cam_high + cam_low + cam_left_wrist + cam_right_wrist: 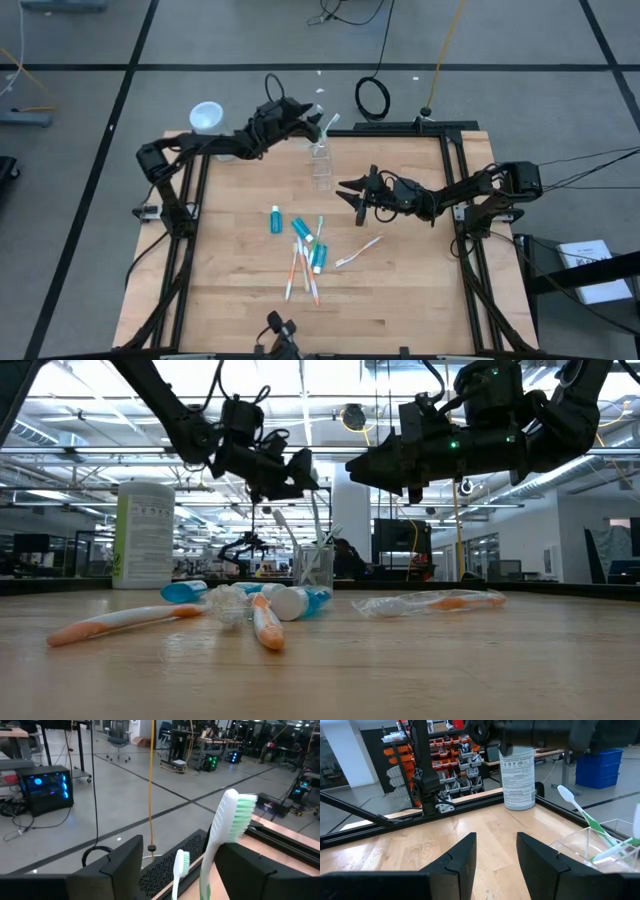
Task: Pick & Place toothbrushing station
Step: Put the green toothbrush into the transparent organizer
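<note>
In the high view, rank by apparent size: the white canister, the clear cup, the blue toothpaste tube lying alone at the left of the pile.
1. White canister: widest, seen end-on from above.
2. Clear cup: somewhat smaller, though its transparent edges are faint, so the gap is uncertain.
3. Blue toothpaste tube: clearly smallest.

Two matte black jointed arms, left arm [200, 148] at upper left of the high view, right arm [470, 190] at right, blocky angular wrist housings, green indicator lights on one in the low view, thin black cables trailing, flat wedge-shaped black jaws
</note>
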Available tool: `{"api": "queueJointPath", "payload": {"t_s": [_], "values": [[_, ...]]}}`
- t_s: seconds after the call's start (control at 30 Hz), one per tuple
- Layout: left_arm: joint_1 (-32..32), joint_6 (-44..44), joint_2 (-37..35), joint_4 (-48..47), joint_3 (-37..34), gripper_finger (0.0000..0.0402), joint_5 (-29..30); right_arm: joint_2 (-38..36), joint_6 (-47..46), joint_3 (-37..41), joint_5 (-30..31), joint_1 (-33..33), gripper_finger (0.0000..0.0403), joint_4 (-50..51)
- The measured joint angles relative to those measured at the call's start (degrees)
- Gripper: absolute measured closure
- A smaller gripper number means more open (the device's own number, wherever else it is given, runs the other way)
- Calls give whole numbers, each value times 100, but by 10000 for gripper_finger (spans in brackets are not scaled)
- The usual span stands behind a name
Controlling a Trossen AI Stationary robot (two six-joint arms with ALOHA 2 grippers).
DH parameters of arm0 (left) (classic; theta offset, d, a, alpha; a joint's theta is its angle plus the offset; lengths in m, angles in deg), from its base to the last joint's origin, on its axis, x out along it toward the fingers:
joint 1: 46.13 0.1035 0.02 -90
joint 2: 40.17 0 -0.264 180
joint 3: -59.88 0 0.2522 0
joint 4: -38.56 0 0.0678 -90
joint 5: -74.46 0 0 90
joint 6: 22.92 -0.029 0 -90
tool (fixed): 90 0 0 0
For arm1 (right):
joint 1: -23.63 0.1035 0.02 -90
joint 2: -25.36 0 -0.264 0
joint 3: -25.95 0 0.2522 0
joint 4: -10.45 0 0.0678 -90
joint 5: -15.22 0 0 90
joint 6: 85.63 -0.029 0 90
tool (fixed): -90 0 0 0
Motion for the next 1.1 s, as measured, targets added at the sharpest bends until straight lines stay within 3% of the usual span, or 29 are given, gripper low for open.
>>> {"api": "queueJointPath", "payload": {"t_s": [0.2,0.43,0.73,1.1], "values": [[0,11,-292,-711,2,158,-2,0,0,0,0,0,271,-1],[-33,61,-1,-1034,4,158,200,0,0,0,0,0,271,-4],[-156,354,758,-853,0,158,234,-2,0,0,0,0,271,-7],[-186,233,545,-606,2,158,236,-2,2,0,0,0,271,15]]}}
